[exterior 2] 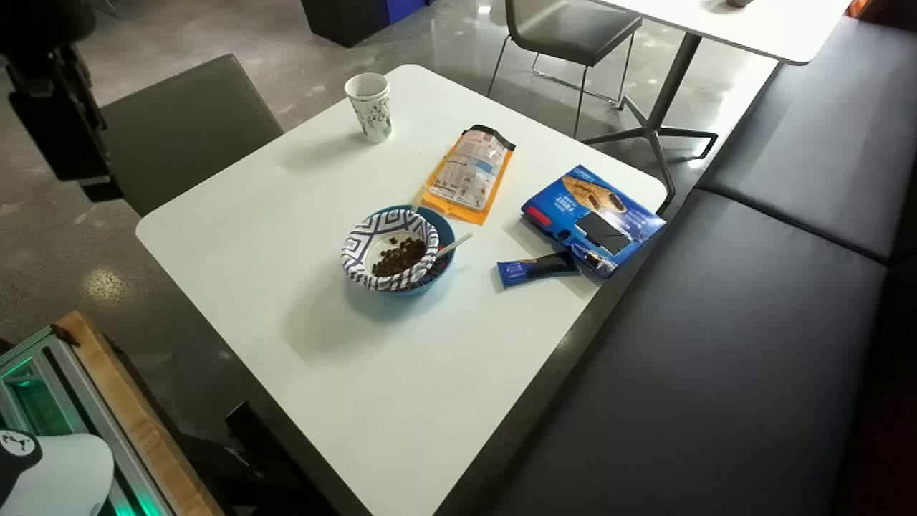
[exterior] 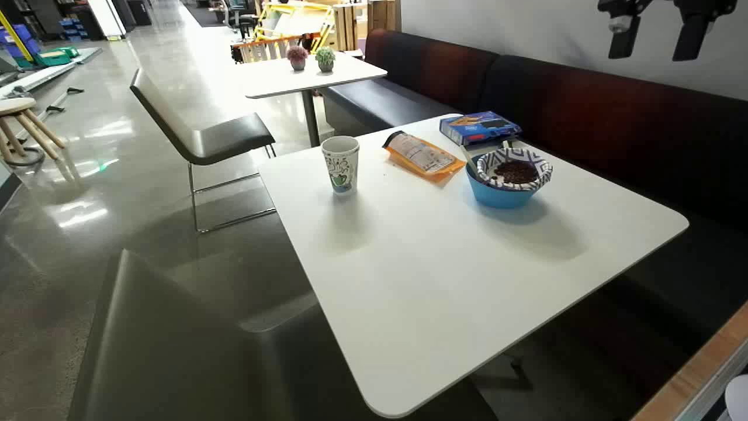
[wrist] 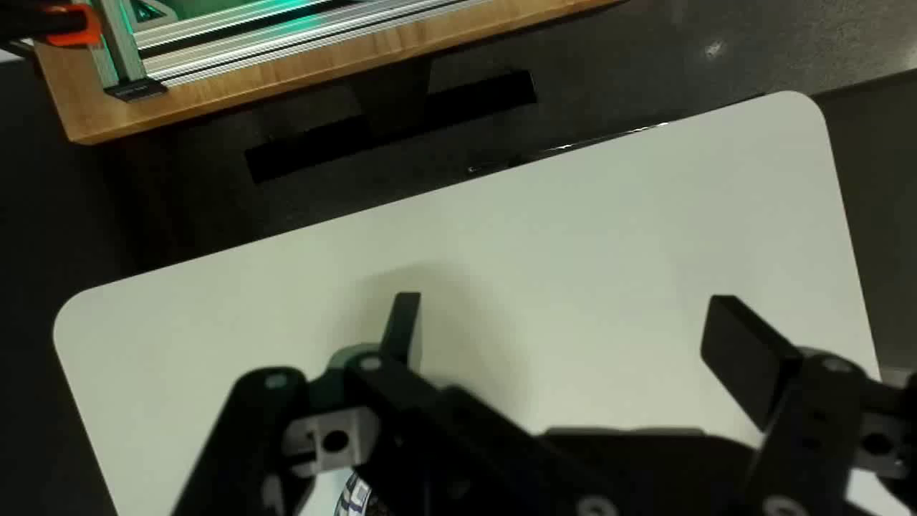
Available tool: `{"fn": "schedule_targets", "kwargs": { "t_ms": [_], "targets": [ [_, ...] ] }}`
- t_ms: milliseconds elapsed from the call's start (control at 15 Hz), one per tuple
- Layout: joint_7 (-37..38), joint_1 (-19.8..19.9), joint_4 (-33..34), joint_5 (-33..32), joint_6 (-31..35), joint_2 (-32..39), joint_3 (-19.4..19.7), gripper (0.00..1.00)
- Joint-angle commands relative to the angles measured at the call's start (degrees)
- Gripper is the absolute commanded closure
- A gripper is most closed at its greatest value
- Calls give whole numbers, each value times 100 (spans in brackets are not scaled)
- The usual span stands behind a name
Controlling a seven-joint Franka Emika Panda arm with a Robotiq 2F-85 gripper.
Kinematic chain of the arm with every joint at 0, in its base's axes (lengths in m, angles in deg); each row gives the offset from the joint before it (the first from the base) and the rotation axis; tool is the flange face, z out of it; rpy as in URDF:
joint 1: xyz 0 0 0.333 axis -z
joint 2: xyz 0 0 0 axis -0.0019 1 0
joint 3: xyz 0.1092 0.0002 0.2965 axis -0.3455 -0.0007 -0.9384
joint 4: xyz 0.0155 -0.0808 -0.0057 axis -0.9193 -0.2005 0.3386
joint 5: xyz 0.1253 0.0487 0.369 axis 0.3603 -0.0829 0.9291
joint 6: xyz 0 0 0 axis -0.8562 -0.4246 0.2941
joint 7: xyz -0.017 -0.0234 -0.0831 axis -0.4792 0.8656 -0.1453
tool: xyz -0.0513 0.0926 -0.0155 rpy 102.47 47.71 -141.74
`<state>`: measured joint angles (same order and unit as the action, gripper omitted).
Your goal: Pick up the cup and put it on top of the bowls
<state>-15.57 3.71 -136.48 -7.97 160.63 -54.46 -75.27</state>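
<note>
Cup [exterior: 340, 166] in both exterior views only

Dark bench [exterior: 584, 108] along pale wall [exterior: 497, 26].

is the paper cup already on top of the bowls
No, in an exterior view the cup stands upright on the white table, clearly apart from the bowls.

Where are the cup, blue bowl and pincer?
Cup [exterior: 340, 166]: in an exterior view, on its printed side.
Blue bowl [exterior: 504, 199]: in an exterior view, on its outer wall.
Pincer [wrist: 567, 319]: in the wrist view, midway between its fingertips.
</note>
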Motion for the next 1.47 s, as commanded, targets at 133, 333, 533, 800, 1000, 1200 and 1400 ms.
{"fn": "schedule_targets", "kwargs": {
  "t_ms": [133,333,533,800,1000,1200,1400],
  "targets": [
    [-32,71,9,26,-12,5,-57,0],
    [-32,71,9,26,-12,5,-57,0],
    [-32,71,9,26,-12,5,-57,0],
    [-67,-238,104,358,312,604,-336,0],
    [-30,-481,262,510,1069,1223,-669,0],
    [-37,-643,670,384,1909,2067,-903,0],
    [-212,-783,1303,318,2513,2903,-992,0]
  ]
}}
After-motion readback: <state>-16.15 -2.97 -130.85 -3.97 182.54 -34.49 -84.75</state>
